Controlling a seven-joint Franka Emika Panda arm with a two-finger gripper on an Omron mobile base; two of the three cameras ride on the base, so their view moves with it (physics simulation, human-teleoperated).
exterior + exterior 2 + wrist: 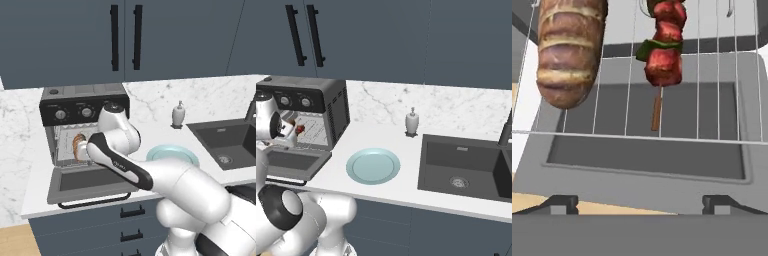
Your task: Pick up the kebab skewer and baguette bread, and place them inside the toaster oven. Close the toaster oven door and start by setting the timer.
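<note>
Claw [639, 202] wide open, empty; kebab skewer [663, 50] & baguette bread [569, 50] on rack ahead.

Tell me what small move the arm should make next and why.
Probably draw the tool straight back out of the toaster oven. The baguette bread and kebab skewer both lie on the wire rack, side by side and apart, and the tool is open, holding nothing. The toaster oven door hangs open below and needs closing next.

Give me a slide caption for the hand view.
Open pincer before the rack, baguette and skewer side by side, oven door down.
</note>
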